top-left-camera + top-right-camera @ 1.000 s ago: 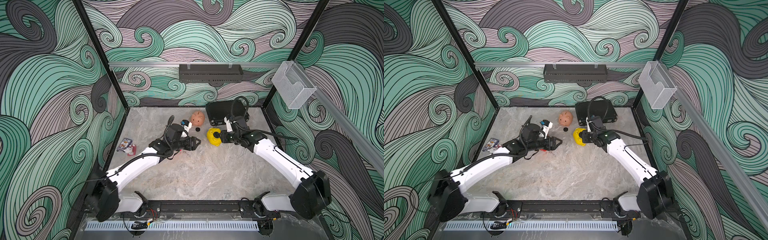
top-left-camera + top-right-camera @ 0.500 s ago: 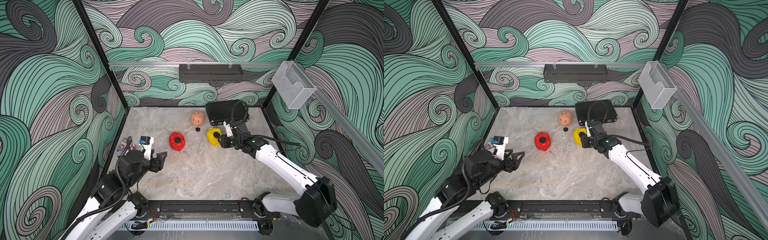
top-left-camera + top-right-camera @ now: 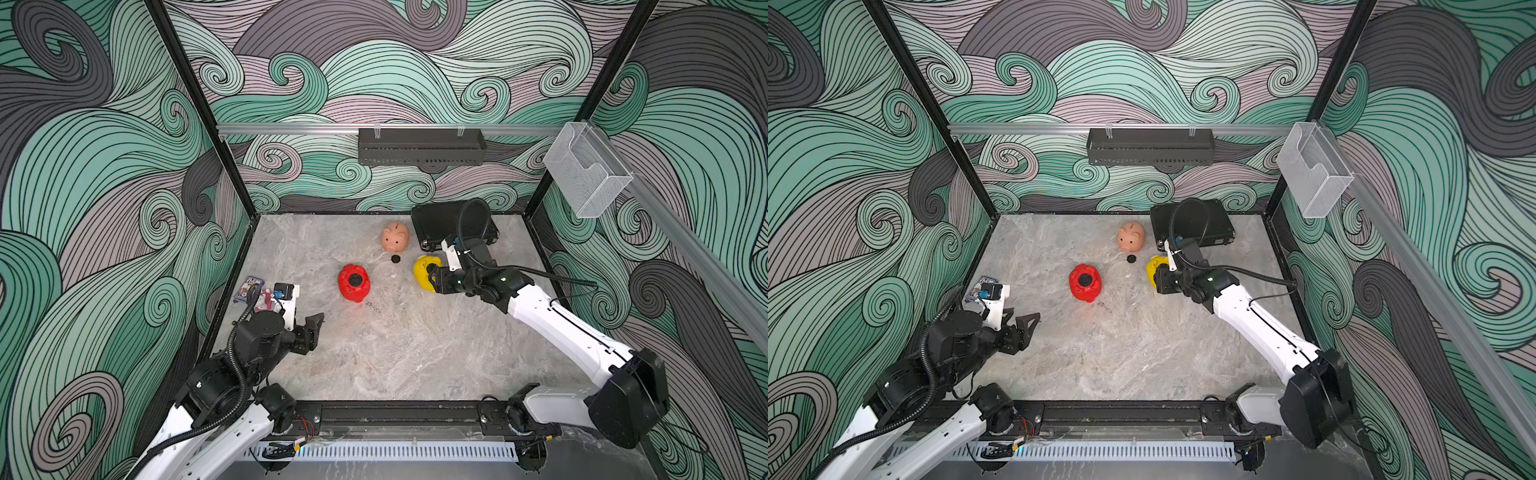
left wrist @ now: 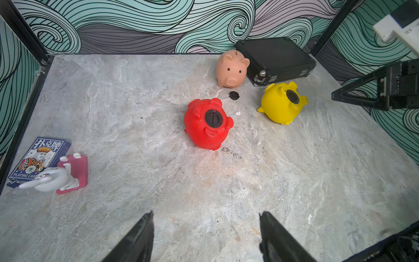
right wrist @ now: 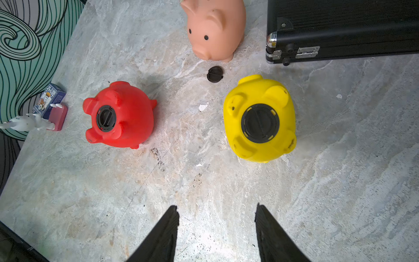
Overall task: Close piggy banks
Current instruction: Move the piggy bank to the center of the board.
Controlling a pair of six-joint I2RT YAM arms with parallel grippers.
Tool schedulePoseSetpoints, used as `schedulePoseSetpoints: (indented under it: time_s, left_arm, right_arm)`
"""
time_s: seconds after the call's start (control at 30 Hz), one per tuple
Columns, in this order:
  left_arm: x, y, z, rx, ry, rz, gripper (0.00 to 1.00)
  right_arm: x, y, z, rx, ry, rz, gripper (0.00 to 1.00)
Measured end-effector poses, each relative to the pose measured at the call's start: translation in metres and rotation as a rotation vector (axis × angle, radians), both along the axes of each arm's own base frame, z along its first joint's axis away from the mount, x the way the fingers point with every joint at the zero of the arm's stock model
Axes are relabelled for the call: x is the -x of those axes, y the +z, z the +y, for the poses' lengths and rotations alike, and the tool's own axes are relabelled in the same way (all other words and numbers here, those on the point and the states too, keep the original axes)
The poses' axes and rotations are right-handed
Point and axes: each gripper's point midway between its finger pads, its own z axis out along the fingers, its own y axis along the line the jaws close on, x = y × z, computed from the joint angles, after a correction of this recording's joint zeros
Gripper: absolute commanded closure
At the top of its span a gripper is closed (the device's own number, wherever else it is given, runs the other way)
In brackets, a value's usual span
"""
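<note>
The red piggy bank (image 3: 354, 282) (image 4: 207, 123) lies belly-up mid-table, a black plug seated in its hole. The yellow piggy bank (image 3: 423, 270) (image 5: 259, 118) also lies belly-up with a black plug in its hole. The peach-pink piggy bank (image 3: 395, 237) (image 5: 215, 29) stands upright at the back, and a loose black plug (image 3: 395, 259) (image 5: 215, 73) lies just before its snout. My left gripper (image 3: 313, 331) (image 4: 206, 214) hangs open and empty at the front left, far from the pigs. My right gripper (image 3: 434, 279) (image 5: 216, 206) is open and empty, above the table beside the yellow pig.
A black case (image 3: 453, 224) lies at the back right, behind the yellow pig. A playing-card box (image 4: 38, 158) and a white figurine on a red base (image 4: 56, 177) sit at the left edge. A black basket (image 3: 419, 147) and a clear holder (image 3: 582, 174) hang on the walls.
My left arm has drawn back from the red pig to the front left and its jaws have widened. My right jaws have opened wider.
</note>
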Motion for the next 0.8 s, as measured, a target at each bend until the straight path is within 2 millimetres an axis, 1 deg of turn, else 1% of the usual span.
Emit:
schedulePoseSetpoints:
  time_s: [0.17, 0.27, 0.33, 0.43, 0.5, 0.6, 0.73, 0.8]
  left_arm:
    - [-0.001, -0.002, -0.002, -0.004, -0.005, 0.011, 0.26]
    - [-0.007, -0.010, -0.007, -0.032, -0.005, 0.055, 0.25]
    - [-0.014, -0.017, -0.014, -0.055, -0.010, 0.100, 0.25]
    - [-0.032, -0.021, -0.033, -0.075, -0.023, 0.161, 0.26]
    - [-0.050, -0.020, -0.049, -0.082, -0.027, 0.193, 0.26]
    - [-0.085, -0.011, -0.074, -0.080, -0.022, 0.209, 0.27]
    - [-0.144, -0.002, -0.109, -0.061, -0.011, 0.226, 0.27]
    - [-0.173, -0.001, -0.125, -0.046, -0.010, 0.231, 0.29]
  right_arm:
    - [-0.006, 0.010, 0.005, -0.010, 0.002, -0.013, 0.41]
    - [-0.008, 0.014, 0.006, -0.015, 0.002, -0.021, 0.41]
    - [-0.008, 0.014, 0.006, -0.014, 0.002, -0.020, 0.40]
    - [-0.004, 0.012, 0.003, -0.009, -0.001, -0.019, 0.40]
    - [0.001, 0.008, -0.001, -0.003, -0.003, -0.015, 0.40]
    - [0.011, 0.004, -0.007, 0.004, -0.006, -0.010, 0.40]
    - [0.025, 0.003, -0.016, 0.003, -0.007, -0.015, 0.40]
    - [0.031, 0.002, -0.020, 0.002, -0.008, -0.019, 0.40]
